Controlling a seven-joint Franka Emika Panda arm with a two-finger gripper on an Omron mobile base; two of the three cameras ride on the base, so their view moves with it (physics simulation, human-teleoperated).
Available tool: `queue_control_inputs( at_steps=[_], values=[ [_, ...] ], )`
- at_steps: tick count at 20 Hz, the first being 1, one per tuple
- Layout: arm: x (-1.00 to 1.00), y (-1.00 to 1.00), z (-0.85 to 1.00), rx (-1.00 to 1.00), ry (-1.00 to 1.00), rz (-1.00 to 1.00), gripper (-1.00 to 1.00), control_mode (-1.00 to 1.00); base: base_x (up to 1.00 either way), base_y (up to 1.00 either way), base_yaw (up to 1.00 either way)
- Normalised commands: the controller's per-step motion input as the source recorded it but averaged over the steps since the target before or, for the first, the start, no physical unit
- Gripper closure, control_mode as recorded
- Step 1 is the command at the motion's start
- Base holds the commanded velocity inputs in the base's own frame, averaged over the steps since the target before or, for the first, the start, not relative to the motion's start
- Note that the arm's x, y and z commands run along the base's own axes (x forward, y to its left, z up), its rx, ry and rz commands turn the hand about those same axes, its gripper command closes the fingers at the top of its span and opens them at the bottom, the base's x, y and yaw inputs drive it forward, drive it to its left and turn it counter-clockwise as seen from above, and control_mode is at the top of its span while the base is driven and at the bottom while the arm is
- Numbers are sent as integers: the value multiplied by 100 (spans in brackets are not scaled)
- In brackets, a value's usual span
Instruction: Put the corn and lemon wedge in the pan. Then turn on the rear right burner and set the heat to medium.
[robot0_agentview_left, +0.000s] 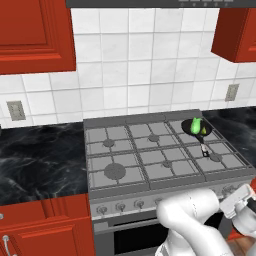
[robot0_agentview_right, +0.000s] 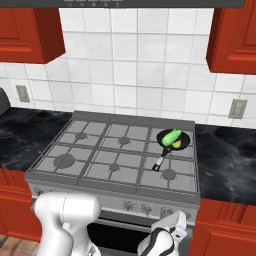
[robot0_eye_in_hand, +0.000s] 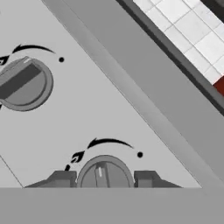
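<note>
Glossy white rounded arm (robot0_agentview_left: 192, 220), fat tubular links, smooth shell, soft grey shading underneath. Boxy white wrist block (robot0_agentview_left: 239, 200) at link end, darker grey seam lines across it. Right base view: bulbous white shoulder casing (robot0_agentview_right: 67, 220), dark joint band below small white wrist segment (robot0_agentview_right: 176, 222). Hand view: two small dark grey square-ended finger tips (robot0_eye_in_hand: 62, 178).

The small black pan (robot0_agentview_right: 172, 140) sat on the grate over the rear right burner (robot0_agentview_left: 200, 131), its pale-tipped handle pointing toward the stove's front. Inside it lay the green corn (robot0_agentview_right: 173, 135), and the tiny yellow lemon wedge (robot0_agentview_right: 176, 144) just beside it.
</note>
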Motion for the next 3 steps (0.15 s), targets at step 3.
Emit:
queue_control_inputs(
  at_steps=[3],
  values=[
    [0,0,0,-32,0,0,100,-100,0,0,0]
  ],
)
